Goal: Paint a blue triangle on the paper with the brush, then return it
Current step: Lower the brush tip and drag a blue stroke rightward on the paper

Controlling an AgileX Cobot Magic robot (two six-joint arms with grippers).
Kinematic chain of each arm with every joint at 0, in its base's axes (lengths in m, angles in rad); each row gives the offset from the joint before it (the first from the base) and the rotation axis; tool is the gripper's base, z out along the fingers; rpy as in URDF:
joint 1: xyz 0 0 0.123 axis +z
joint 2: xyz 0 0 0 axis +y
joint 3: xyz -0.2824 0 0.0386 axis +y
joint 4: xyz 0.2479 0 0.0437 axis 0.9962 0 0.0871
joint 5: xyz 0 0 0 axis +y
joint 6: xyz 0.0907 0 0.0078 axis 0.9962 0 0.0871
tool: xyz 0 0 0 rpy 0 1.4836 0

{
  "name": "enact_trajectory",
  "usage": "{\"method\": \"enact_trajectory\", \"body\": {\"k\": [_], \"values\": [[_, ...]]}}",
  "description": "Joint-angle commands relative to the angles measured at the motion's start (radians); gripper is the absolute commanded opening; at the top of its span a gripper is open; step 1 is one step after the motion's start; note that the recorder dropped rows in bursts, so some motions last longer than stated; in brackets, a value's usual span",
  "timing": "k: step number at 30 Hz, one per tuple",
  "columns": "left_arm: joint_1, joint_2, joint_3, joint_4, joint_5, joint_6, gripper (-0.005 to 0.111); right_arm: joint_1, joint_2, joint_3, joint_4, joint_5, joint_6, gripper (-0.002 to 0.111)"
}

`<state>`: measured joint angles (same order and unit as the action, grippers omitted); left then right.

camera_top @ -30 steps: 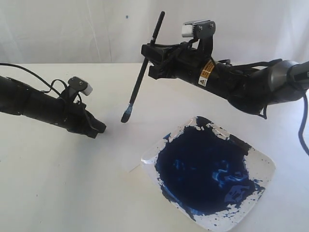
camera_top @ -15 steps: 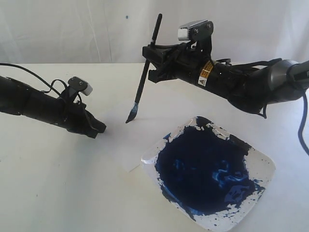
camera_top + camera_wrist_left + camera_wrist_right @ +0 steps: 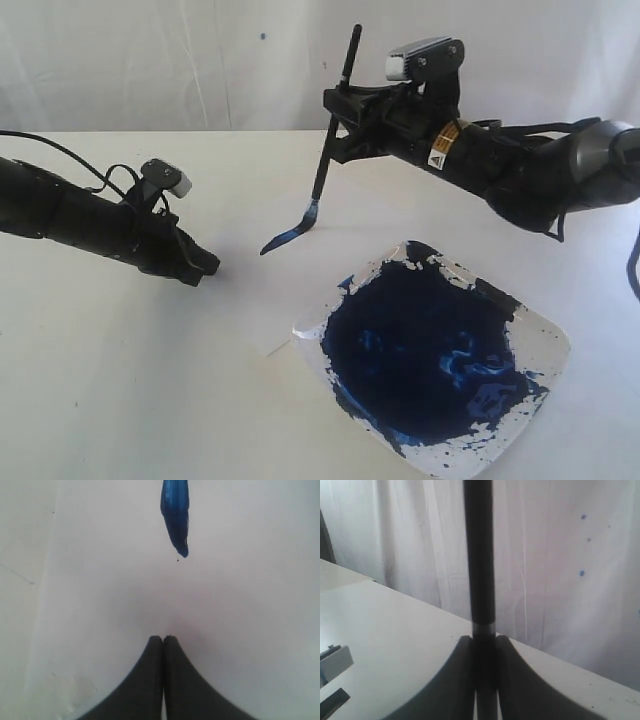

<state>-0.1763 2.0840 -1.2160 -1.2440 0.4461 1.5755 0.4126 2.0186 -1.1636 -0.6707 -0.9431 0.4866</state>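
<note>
While the right gripper (image 3: pixel 337 125) clamps its fingers on the brush (image 3: pixel 322 176) in the upper middle of the exterior view, note that the handle stands nearly upright, so that only the bristle tip meets the paper (image 3: pixel 245 295). Of the blue triangle (image 3: pixel 284 238) only 1 wet stroke shows, running from that tip toward the lower left; judge 2 sides as not yet painted. The right wrist view confirms the grip: both fingers (image 3: pixel 457 680) close on the black handle with no gap.

At the left centre, the left gripper (image 3: pixel 204 265) has its fingers pressed together on nothing. Its tips appear to rest on the sheet just beside the stroke, probably to pin the thin paper against the drag of the bristles. The left wrist view places the stroke's end at the upper middle, well clear of those tips.

The paint dish (image 3: pixel 548 332) sits at the lower right, just beside the paper, which keeps any reload short. You cannot tell where the brush is to be returned.
</note>
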Motion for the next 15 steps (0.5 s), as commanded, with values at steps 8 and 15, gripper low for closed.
{"method": "enact_trajectory", "body": {"k": [8,15], "values": [[0.001,0.0,-0.001,-0.003,0.013,0.003,0.0,-0.064,-0.02,-0.003,0.027,-0.039,-0.02,0.0],[0.001,0.0,-0.001,-0.003,0.013,0.003,0.0,-0.051,-0.105,-0.001,-0.054,-0.048,0.044,0.0]]}}
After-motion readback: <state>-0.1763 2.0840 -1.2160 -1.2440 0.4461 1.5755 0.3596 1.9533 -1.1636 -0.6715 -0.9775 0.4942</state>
